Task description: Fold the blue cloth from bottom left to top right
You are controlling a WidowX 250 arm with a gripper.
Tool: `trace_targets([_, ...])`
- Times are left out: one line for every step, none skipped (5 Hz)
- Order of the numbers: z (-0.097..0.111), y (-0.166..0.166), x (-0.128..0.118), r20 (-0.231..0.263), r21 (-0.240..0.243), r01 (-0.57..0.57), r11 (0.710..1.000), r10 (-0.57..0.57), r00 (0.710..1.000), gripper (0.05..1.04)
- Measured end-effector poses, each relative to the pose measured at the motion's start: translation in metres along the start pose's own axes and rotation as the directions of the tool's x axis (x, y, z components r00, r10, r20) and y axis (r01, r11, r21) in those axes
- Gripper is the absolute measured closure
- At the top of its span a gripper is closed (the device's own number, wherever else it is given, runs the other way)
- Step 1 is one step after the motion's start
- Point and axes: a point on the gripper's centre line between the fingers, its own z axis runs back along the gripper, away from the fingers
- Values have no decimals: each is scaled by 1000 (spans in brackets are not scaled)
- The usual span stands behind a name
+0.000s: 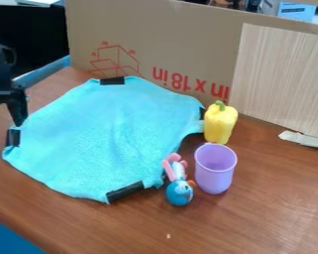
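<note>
Brown table (254, 213) under blue cloth (108, 131), cardboard (181, 39) behind.

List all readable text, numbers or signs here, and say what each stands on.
"in x 18 in", red and upside down, on the cardboard.
Marks around its red box drawing: too small to read.
Blue label at the top right: too small to read.
</note>
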Motion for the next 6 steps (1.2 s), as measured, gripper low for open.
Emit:
trace_targets([-13,1,-4,-35,5,-34,999,34,999,83])
trace_targets([-24,3,-7,-64,20,-81,996,83,995,83])
trace_targets([-26,4,-4,-69,20,-108,994,110,992,84])
trace_targets([-27,5,-4,-59,28,-112,993,114,992,111])
trace_targets([-33,4,-8,-57,25,-111,994,112,992,402])
trace_targets([-34,3,-10,-52,21,-104,994,105,993,696])
